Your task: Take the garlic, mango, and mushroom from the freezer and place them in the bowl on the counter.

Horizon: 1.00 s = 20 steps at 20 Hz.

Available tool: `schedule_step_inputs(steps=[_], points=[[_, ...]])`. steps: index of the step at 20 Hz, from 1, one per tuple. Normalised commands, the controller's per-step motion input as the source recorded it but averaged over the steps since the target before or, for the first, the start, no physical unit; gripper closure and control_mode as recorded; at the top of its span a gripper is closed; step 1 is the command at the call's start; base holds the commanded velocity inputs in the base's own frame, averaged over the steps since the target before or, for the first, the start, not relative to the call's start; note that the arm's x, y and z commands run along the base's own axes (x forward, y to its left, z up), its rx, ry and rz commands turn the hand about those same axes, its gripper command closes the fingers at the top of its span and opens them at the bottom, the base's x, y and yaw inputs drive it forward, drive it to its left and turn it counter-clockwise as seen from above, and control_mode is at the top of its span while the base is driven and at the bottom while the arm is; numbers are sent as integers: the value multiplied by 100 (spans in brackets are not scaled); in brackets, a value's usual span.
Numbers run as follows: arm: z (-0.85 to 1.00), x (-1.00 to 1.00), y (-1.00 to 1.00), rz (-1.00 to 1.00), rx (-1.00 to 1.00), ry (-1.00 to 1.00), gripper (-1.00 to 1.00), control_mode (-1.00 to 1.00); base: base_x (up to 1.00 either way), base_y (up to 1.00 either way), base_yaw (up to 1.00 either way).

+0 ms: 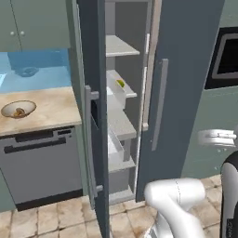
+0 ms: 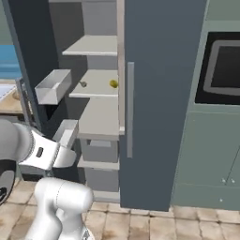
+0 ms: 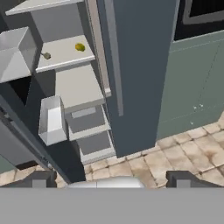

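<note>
Gripper (image 3: 109, 180) hangs back with fingers spread wide and empty, and reaching for the mango (image 3: 79, 47) risks clipping the freezer (image 3: 135, 65) door edge.

A white robot arm with dark joints (image 1: 179, 204) rises from the near floor and bends at a rounded white elbow low in the scene. In the right base view its white forearm (image 2: 47, 152) reaches across from the left. In the hand view the two-finger claw (image 3: 112, 179) has its two small dark fingertips (image 3: 41, 178) spread wide apart, with nothing between them.
</note>
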Motion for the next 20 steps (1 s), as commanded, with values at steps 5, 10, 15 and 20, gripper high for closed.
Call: schedule_step_inputs(steps=[5,10,15,20], points=[[0,0,0,0,0,0,-100,100,97,-37,45],[0,0,0,0,0,0,-100,100,89,-28,41],[0,0,0,0,0,0,-100,100,81,-43,24],[0,0,0,0,0,0,-100,100,19,-79,26]])
